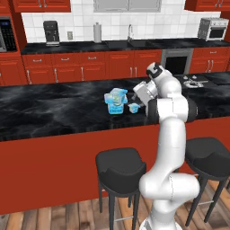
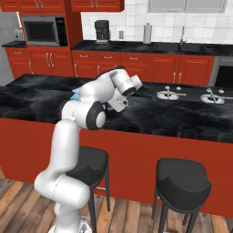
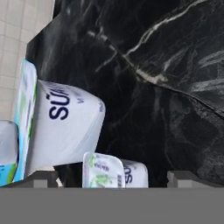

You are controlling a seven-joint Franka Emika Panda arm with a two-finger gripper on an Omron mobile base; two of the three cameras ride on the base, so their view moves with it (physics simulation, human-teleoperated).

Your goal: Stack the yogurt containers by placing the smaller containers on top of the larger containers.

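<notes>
On the black island counter (image 1: pixel 54 112) the yogurt containers stand close together. The wide light-blue tub (image 1: pixel 117 95) is directly under the mid-sized teal cup (image 1: pixel 116 108). The tiny white cup (image 1: pixel 134 107) stands to their right. My gripper (image 1: pixel 138 101) hovers right beside and above the tiny cup, open and empty. In the hand view, rolled sideways, the tiny cup (image 3: pixel 105 170) sits low between my spread fingertips (image 3: pixel 41 178), with the gripper (image 3: pixel 113 178) around it but apart. A bigger cup with dark lettering (image 3: pixel 65 127) lies beyond. In the right base view my arm hides most of the tubs (image 2: pixel 75 95).
Two black stools (image 1: pixel 120 166) (image 1: pixel 209 157) stand at the island's near side. Cooktop burners (image 1: pixel 193 82) (image 2: pixel 169 95) lie on the island to the right. Red cabinets and a back counter with a coffee machine (image 1: pixel 51 32) run behind.
</notes>
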